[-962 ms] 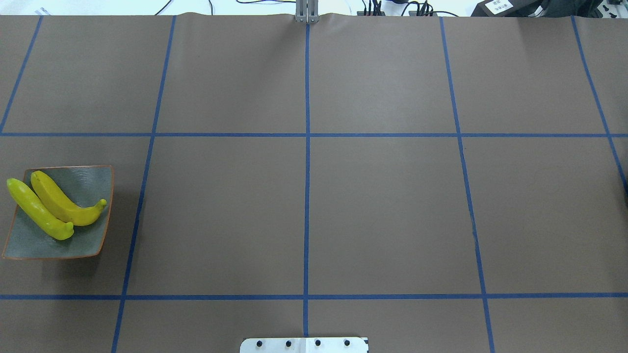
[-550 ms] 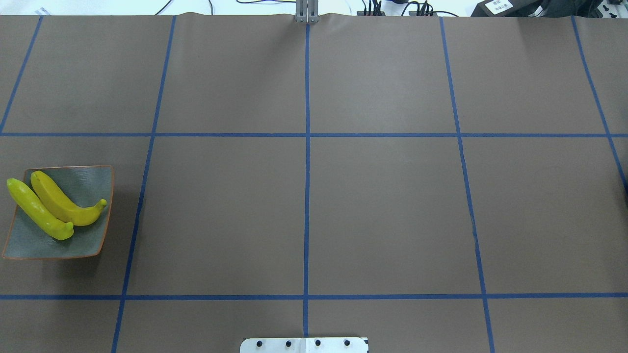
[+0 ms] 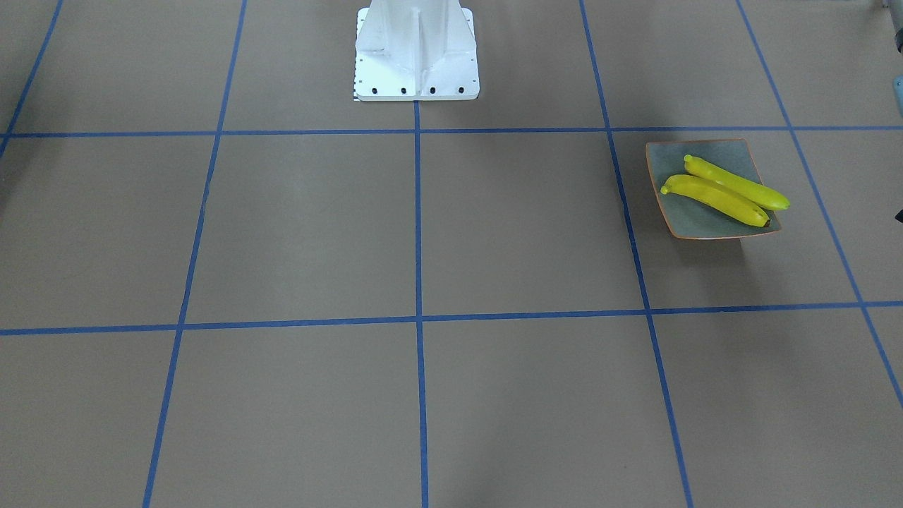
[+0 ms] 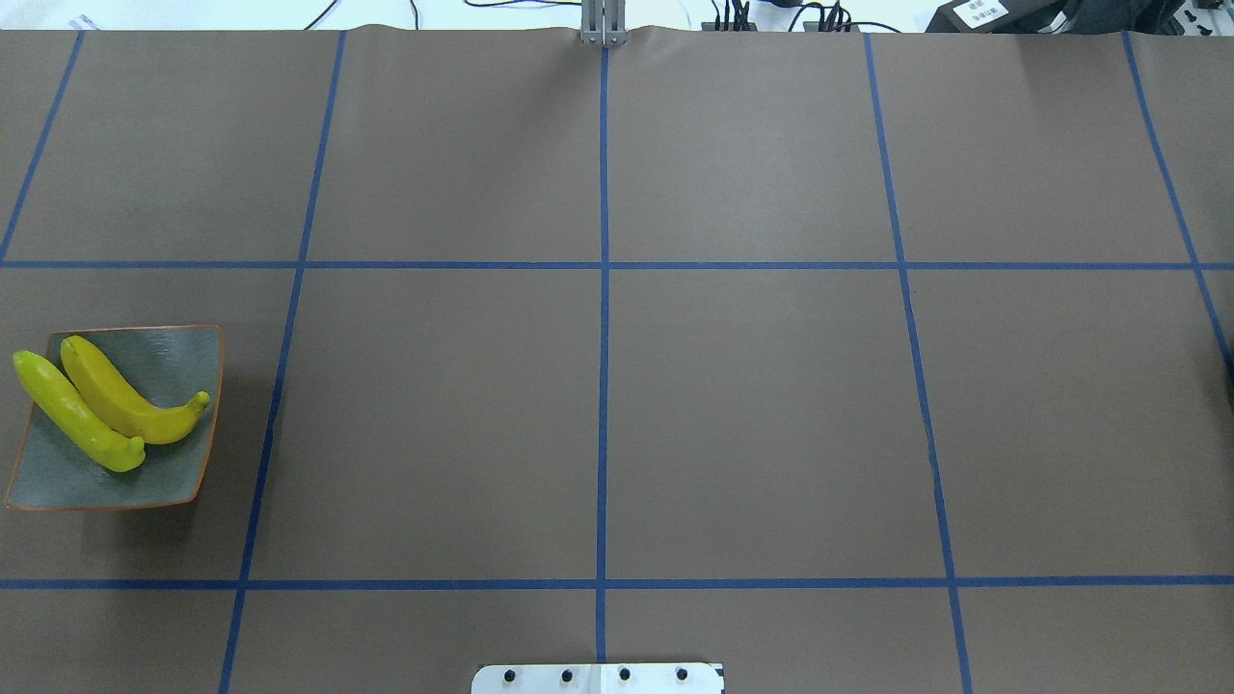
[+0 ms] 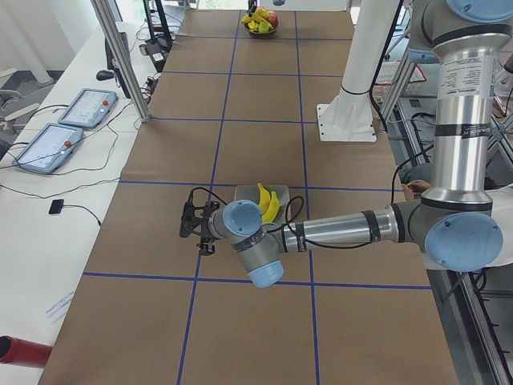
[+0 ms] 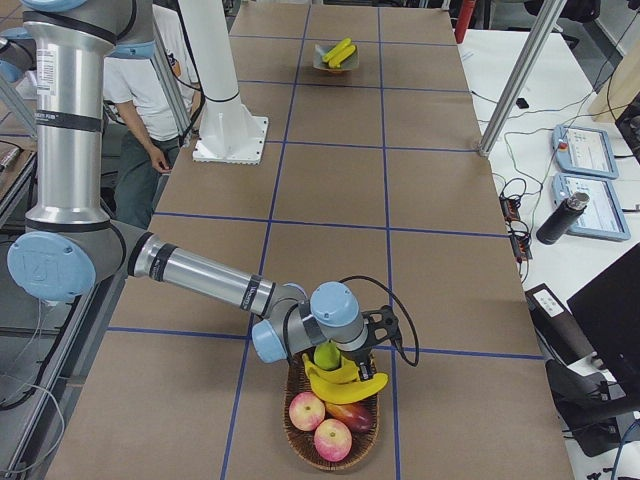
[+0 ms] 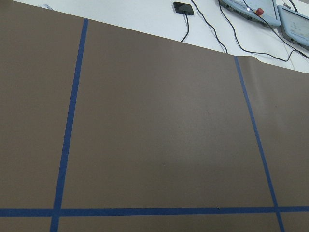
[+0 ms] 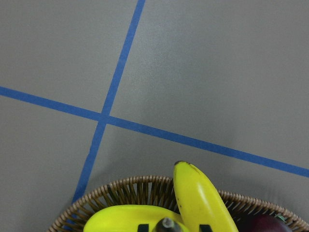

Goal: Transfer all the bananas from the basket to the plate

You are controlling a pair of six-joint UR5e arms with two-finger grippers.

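The grey-blue plate [image 4: 164, 482] with an orange rim sits at the table's left edge and carries two yellow bananas [image 4: 125, 400] side by side; the front-facing view shows the same plate [image 3: 695, 222] and bananas [image 3: 719, 194]. At the opposite end, the wicker basket [image 6: 300, 440] holds two more bananas [image 6: 345, 382], which also show in the right wrist view [image 8: 198, 203]. My right gripper [image 6: 333, 350] hangs over the basket right at those bananas; I cannot tell whether it is open or shut. My left gripper [image 5: 194, 226] hovers low beside the plate [image 5: 240, 192]; it is open.
The basket also contains two apples [image 6: 307, 410] and a dark red fruit [image 6: 350, 410]. The robot's white base [image 3: 416, 49] stands at mid-table. A person [image 6: 150, 90] stands beside the table near the base. Tablets [image 5: 60, 136] and cables lie on a side bench.
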